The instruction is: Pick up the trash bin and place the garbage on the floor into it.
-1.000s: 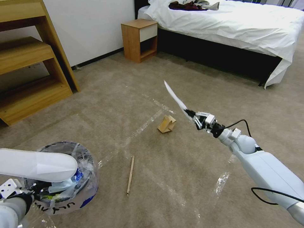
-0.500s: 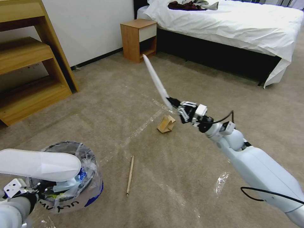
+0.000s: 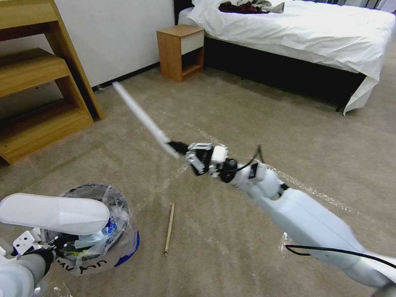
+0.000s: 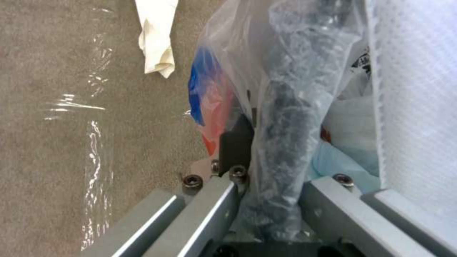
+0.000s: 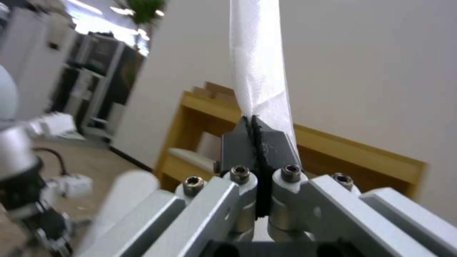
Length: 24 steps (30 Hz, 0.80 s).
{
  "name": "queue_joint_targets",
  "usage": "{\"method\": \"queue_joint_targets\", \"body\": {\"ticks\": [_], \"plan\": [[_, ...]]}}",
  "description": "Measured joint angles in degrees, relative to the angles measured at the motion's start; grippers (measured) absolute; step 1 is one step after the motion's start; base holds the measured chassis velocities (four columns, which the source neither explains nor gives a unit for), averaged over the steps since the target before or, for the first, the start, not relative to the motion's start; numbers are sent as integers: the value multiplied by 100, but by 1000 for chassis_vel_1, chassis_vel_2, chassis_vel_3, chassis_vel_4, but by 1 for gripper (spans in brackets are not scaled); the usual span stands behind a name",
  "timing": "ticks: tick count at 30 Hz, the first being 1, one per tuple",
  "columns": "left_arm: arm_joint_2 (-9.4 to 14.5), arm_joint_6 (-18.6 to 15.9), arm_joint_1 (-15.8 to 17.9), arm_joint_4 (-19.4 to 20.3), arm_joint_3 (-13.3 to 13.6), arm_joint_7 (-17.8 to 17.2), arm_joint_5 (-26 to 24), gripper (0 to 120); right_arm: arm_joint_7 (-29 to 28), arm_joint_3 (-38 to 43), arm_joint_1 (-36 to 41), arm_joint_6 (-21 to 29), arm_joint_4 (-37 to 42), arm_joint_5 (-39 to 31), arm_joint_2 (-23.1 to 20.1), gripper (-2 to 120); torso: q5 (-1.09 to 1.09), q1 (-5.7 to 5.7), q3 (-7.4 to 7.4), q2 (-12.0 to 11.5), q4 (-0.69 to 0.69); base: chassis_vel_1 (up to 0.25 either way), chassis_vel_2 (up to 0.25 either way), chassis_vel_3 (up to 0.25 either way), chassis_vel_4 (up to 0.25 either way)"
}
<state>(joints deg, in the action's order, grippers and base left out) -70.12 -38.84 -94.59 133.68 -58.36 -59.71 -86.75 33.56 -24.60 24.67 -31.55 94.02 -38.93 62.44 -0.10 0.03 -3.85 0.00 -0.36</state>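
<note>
The trash bin [image 3: 117, 241], a dark bucket in a crinkly clear bag, hangs at the lower left just above the floor [image 3: 231, 103]. My left gripper [image 3: 43, 251] is shut on its rim [image 4: 281, 117]. One white slipper [image 3: 53, 212] lies across the bin's mouth. My right gripper [image 3: 178, 147] is in mid-air right of and above the bin, shut on the end of a second flat white slipper [image 3: 138, 113] that points up and to the left; its jaws [image 5: 255, 123] pinch the slipper [image 5: 259, 53]. A thin wooden stick [image 3: 169, 228] lies on the carpet right of the bin. Crumpled white paper [image 4: 157, 39] lies beside the bin.
A wooden shelf unit [image 3: 37, 82] stands at the left wall. A nightstand [image 3: 180, 49] and a bed [image 3: 309, 37] with dark clothes [image 3: 245, 7] on it are at the back. Shiny tape strips [image 3: 194, 163] cross the carpet.
My right arm has swung left with the slipper, from mid-carpet toward the bin, and now covers the brown cardboard. The bin has shifted slightly right in the left gripper.
</note>
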Motion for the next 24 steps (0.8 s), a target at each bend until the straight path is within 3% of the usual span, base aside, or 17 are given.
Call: {"method": "queue_joint_targets", "body": {"ticks": [7,10,24], "plan": [[-85,-1,21,-76,100,16,137,0,-47,-684,-486,-7,-326,-9,969,0,0,0,0,0,2,0,0,0,0],[-106,-1,47,-106,134,21,175,0,-60,-838,-563,-7,-401,-7,1173,0,0,0,0,0,1,0,0,0,0],[-107,0,39,-68,119,3,202,0,-150,-1249,-642,11,-655,73,1607,0,2,0,0,0,1,0,0,0,0]]}}
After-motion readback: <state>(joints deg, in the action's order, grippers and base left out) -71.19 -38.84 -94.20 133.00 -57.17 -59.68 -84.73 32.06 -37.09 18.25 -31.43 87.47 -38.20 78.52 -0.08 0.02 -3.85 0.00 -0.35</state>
